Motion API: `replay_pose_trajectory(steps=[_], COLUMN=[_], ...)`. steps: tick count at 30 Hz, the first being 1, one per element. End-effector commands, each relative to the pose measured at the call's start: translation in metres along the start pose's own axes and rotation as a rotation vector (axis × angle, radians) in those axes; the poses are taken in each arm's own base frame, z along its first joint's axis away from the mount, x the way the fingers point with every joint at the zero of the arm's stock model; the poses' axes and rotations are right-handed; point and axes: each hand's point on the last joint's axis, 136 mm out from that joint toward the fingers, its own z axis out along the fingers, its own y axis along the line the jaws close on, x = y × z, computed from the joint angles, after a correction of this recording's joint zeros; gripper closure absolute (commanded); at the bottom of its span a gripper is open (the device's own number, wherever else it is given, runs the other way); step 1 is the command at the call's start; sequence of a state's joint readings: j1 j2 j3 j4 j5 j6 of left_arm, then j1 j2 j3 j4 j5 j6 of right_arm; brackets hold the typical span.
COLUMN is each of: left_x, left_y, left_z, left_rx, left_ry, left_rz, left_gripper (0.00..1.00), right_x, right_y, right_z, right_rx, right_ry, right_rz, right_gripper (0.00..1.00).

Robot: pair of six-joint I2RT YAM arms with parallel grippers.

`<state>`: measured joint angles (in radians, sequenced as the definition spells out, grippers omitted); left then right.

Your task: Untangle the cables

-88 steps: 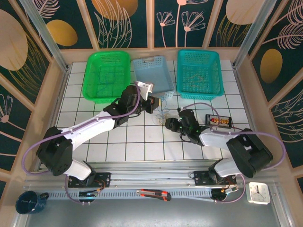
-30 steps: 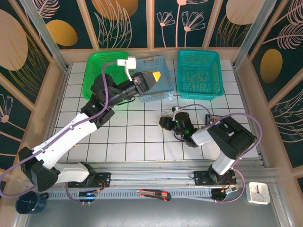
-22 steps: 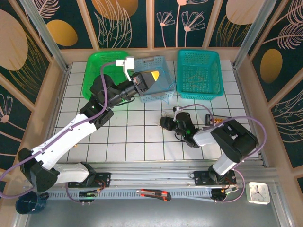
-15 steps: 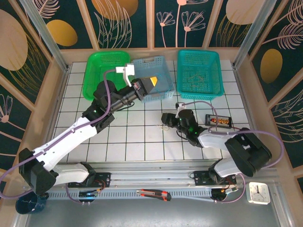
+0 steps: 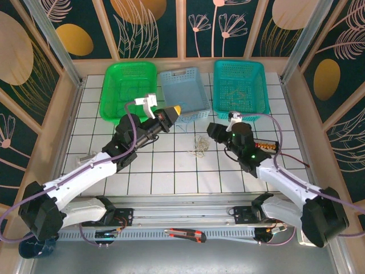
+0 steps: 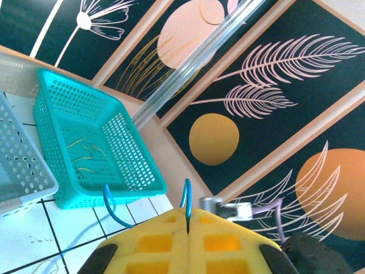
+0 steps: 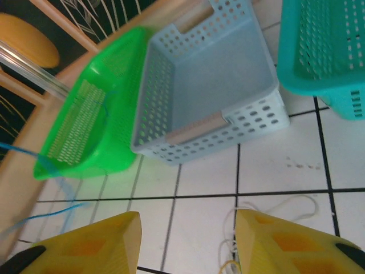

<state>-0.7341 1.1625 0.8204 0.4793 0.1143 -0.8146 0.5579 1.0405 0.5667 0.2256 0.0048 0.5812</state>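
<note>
The cables (image 5: 198,148) lie as a small whitish and yellowish tangle on the white tiles mid-table. My left gripper (image 5: 174,109) hangs left of and above the tangle, in front of the light blue basket. In the left wrist view its yellow fingers (image 6: 187,212) are shut on a thin blue cable (image 6: 185,197) that loops up out of the pinch. My right gripper (image 5: 210,131) hovers just right of the tangle, raised off the tiles. It is open (image 7: 188,240) with nothing between its fingers; white cable loops (image 7: 268,204) lie by its right finger.
Three baskets line the back: green (image 5: 128,90), light blue (image 5: 183,94), and teal (image 5: 240,88) with a few thin wires inside. A black connector box (image 5: 263,146) sits right of the right arm. A box cutter (image 5: 185,234), clock (image 5: 311,233) and mug (image 5: 34,244) lie beyond the near edge.
My left gripper rose, still shut. My right gripper lifted and moved toward the baskets, off the tangle, which stays on the tiles.
</note>
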Motion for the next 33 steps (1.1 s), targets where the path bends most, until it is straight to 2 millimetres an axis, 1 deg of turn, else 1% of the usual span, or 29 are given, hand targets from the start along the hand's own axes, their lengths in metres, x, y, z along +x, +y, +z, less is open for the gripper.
replay_pose_trajectory(steps=[1,2,4,6,9,13,18,23,28,33], left_x=[-0.017,-0.016,-0.014,-0.013,-0.013,-0.011,-0.009,-0.009,-0.008,-0.007], left_y=[-0.011,-0.009,-0.007,-0.005,-0.001,0.002,0.004,0.006,0.007,0.008], left_z=[-0.009,-0.009,-0.010,-0.011,-0.012,-0.013,-0.013,-0.012,-0.011,-0.010], left_rx=[0.053,0.053,0.052,0.052,0.042,0.036,0.030,0.023,0.022,0.020], left_ry=[-0.095,-0.097,-0.102,-0.109,-0.117,-0.118,-0.119,-0.122,-0.118,-0.116], left_rz=[0.004,0.007,0.015,0.021,0.034,0.040,0.044,0.048,0.049,0.049], left_gripper=[1.00,1.00,1.00,1.00,1.00,1.00,1.00,1.00,1.00,1.00], right_x=[-0.021,-0.024,-0.030,-0.036,-0.041,-0.046,-0.045,-0.039,-0.037,-0.036], right_y=[0.034,0.042,0.060,0.077,0.097,0.117,0.134,0.148,0.156,0.165], right_z=[-0.013,-0.015,-0.019,-0.022,-0.026,-0.033,-0.039,-0.043,-0.046,-0.044], right_rx=[-0.110,-0.137,-0.206,-0.270,-0.350,-0.449,-0.532,-0.586,-0.624,-0.650], right_ry=[0.002,0.008,0.022,0.038,0.071,0.091,0.127,0.162,0.175,0.187], right_rz=[0.037,0.047,0.076,0.101,0.144,0.204,0.269,0.300,0.324,0.337], right_gripper=[0.53,0.51,0.44,0.39,0.37,0.35,0.35,0.37,0.38,0.40])
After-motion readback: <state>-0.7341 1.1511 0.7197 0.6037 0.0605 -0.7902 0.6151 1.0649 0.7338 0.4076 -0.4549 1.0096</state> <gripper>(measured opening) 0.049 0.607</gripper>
